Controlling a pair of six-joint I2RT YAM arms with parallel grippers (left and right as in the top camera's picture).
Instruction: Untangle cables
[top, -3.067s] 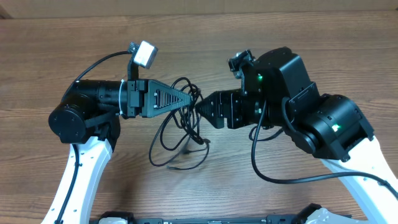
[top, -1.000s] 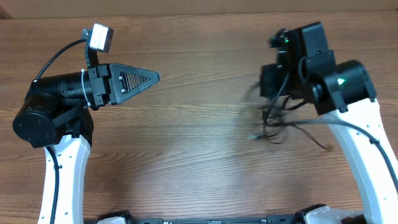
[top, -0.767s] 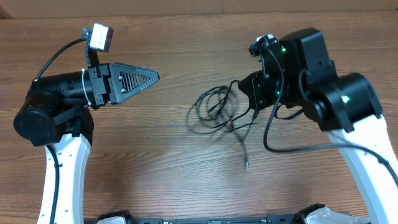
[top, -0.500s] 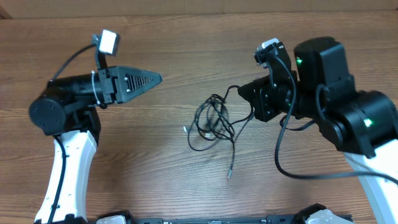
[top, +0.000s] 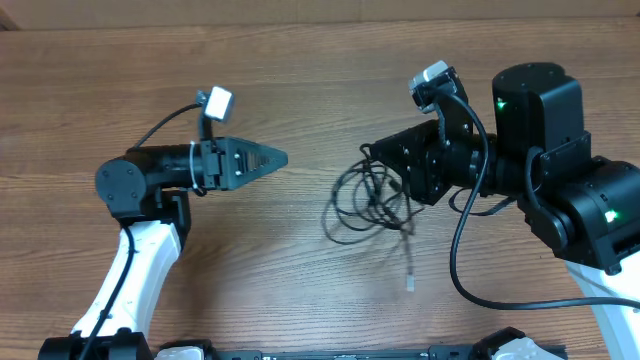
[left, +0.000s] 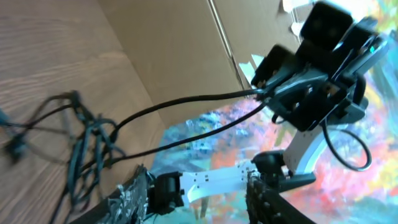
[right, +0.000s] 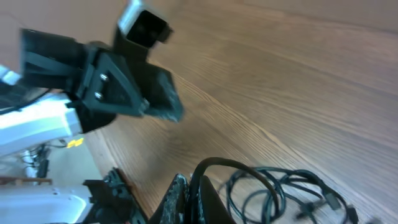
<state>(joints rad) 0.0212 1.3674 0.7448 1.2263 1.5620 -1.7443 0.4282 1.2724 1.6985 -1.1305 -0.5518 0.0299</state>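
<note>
R gripper (right: 189, 196) pinched shut on cables (top: 365, 203); L gripper (top: 281, 158) parted, empty.

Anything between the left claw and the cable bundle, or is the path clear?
Nothing visible stands in the way. Only bare table lies between the open left claw and the cables. On the far side, the right claw is shut on a strand, so the bundle is not lying free.

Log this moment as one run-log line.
left gripper open, empty, apart from cables | right gripper shut on cables | cables tangled, one plug end trailing loose | untangling not done
</note>
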